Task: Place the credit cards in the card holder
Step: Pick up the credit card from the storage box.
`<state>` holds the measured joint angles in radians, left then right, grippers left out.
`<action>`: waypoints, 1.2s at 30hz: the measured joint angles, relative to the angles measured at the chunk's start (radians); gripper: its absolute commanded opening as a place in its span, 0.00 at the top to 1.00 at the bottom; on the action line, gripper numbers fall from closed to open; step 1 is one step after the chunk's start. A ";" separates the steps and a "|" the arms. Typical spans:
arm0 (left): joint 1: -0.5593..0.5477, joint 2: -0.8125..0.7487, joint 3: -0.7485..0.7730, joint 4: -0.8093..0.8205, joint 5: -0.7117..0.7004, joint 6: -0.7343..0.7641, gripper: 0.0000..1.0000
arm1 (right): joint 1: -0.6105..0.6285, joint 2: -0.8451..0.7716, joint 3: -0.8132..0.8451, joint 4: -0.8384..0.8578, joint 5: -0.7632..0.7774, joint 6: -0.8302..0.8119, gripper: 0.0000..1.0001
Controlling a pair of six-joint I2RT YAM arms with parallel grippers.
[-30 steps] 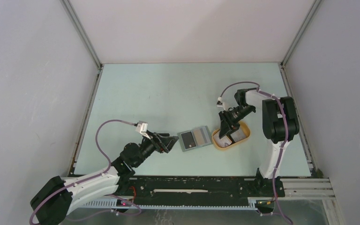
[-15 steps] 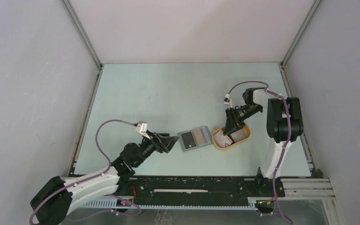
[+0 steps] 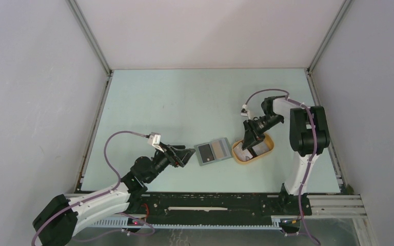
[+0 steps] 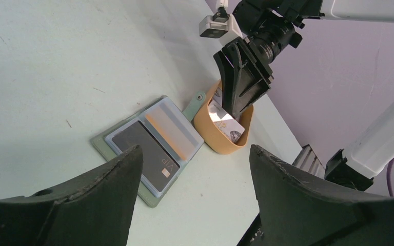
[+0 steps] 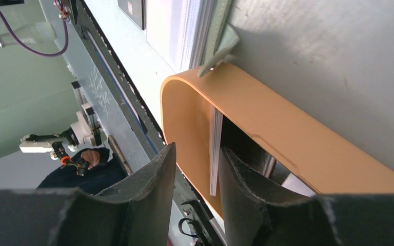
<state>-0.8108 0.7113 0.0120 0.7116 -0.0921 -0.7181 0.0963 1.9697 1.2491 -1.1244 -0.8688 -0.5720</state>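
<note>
The card holder (image 3: 213, 151) lies open on the table, with a black credit card (image 4: 146, 155) in its left slot. Just right of it stands a tan tray (image 3: 268, 147) holding pale cards (image 4: 227, 123). My right gripper (image 3: 248, 142) points down into the tray's left end. In the right wrist view its jaws (image 5: 197, 148) stand partly open around a pale card (image 5: 215, 154) on edge, which rests against the inner finger (image 5: 243, 189). My left gripper (image 3: 189, 156) hovers open just left of the card holder (image 4: 156, 138), holding nothing.
Grey walls enclose the table on three sides. A black rail (image 3: 215, 202) with both arm bases runs along the near edge. The card holder's strap tab (image 5: 220, 48) touches the tray's rim.
The right arm swung slightly right, then back left over the tray, and its jaws narrowed a little. The left arm and the card holder have not moved.
</note>
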 measured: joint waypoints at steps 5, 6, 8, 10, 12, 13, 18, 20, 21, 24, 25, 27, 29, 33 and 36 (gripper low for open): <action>0.000 -0.006 0.000 -0.006 -0.001 0.000 0.20 | 0.053 0.006 0.000 0.000 0.003 0.000 0.50; 0.000 -0.006 0.000 -0.006 -0.002 0.000 0.19 | 0.063 0.007 0.000 0.003 0.007 0.002 0.49; 0.000 -0.007 0.000 -0.008 -0.002 0.000 0.19 | 0.086 0.008 0.000 0.015 0.023 0.010 0.49; 0.000 -0.007 0.000 -0.013 -0.002 0.000 0.19 | 0.108 0.009 -0.002 0.030 0.042 0.021 0.49; 0.000 -0.008 0.000 -0.017 -0.002 0.000 0.20 | 0.127 0.009 -0.005 0.038 0.056 0.033 0.50; 0.000 -0.010 0.000 -0.019 -0.002 0.000 0.19 | 0.132 0.009 -0.006 0.041 0.060 0.037 0.50; 0.000 -0.028 0.000 -0.026 -0.003 0.000 0.19 | 0.142 0.009 -0.012 0.051 0.084 0.053 0.54; 0.000 -0.034 0.000 -0.027 -0.003 0.000 0.19 | 0.140 0.009 -0.012 0.052 0.084 0.055 0.55; 0.000 -0.036 0.000 -0.027 -0.003 0.000 0.19 | 0.138 0.009 -0.012 0.052 0.084 0.054 0.56; 0.000 -0.038 0.000 -0.031 -0.004 0.000 0.19 | 0.129 0.009 -0.012 0.052 0.082 0.054 0.57; 0.000 -0.038 0.000 -0.034 -0.004 0.000 0.19 | 0.126 0.008 -0.012 0.052 0.082 0.053 0.57; 0.000 -0.037 0.000 -0.036 -0.006 0.000 0.19 | 0.119 0.007 -0.012 0.052 0.081 0.053 0.58; 0.000 -0.037 0.000 -0.037 -0.007 0.000 0.19 | 0.111 0.006 -0.012 0.052 0.077 0.051 0.58; 0.000 -0.029 0.000 -0.039 -0.007 0.000 0.19 | 0.084 0.005 -0.012 0.051 0.073 0.048 0.59; 0.000 -0.028 0.000 -0.042 -0.007 0.000 0.19 | 0.064 0.005 -0.012 0.050 0.068 0.042 0.59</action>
<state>-0.8108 0.6834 0.0120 0.6697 -0.0994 -0.7177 0.1608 1.9747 1.2369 -1.0748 -0.8013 -0.5297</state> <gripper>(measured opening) 0.807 0.414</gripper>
